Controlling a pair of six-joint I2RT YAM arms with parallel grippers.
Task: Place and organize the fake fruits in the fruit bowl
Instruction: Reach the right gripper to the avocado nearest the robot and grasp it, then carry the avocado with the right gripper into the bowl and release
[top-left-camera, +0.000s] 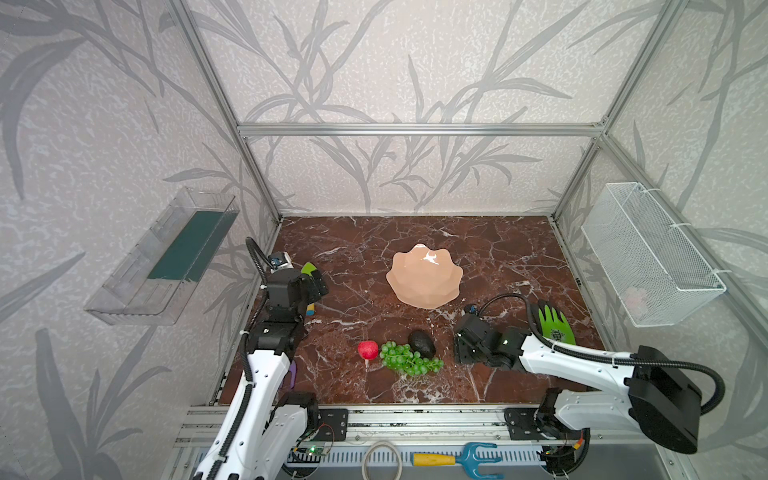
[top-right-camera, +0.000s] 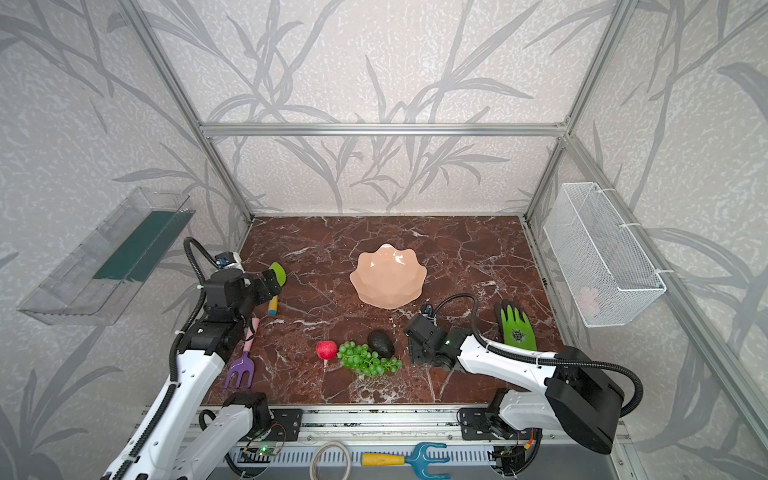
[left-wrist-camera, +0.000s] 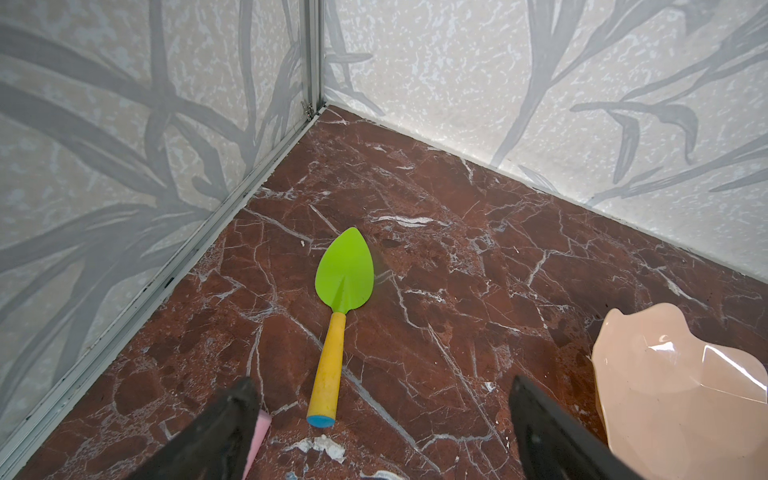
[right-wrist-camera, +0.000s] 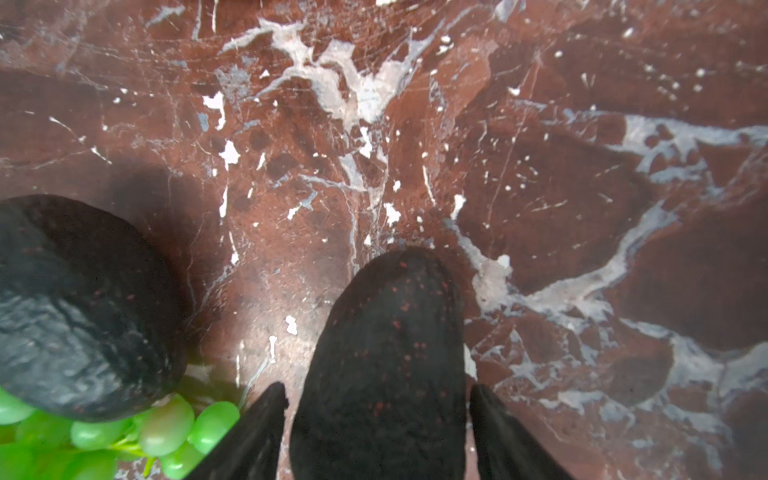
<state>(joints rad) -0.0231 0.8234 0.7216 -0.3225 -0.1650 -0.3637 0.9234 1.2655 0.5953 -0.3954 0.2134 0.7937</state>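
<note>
The peach-pink fruit bowl (top-left-camera: 424, 278) (top-right-camera: 388, 276) stands mid-table and holds nothing; its rim (left-wrist-camera: 665, 395) also shows in the left wrist view. In front of it lie a red fruit (top-left-camera: 368, 350), green grapes (top-left-camera: 409, 359) and a dark avocado (top-left-camera: 422, 344) touching the grapes. My right gripper (top-left-camera: 461, 349) is low beside them, over a second avocado (right-wrist-camera: 390, 353) that lies on the table between its fingers. A thin sliver of table shows on each side, so my right gripper (right-wrist-camera: 379, 399) is open. My left gripper (left-wrist-camera: 382, 399) hangs wide open and empty at the table's left.
A green toy spade (left-wrist-camera: 345, 274) lies ahead of the left gripper, with a pink-handled purple fork (top-right-camera: 243, 365) beside that arm. A green glove (top-left-camera: 555, 324) lies behind the right arm. A white mesh basket (top-left-camera: 652, 253) and a clear tray (top-left-camera: 166, 257) hang on the side walls.
</note>
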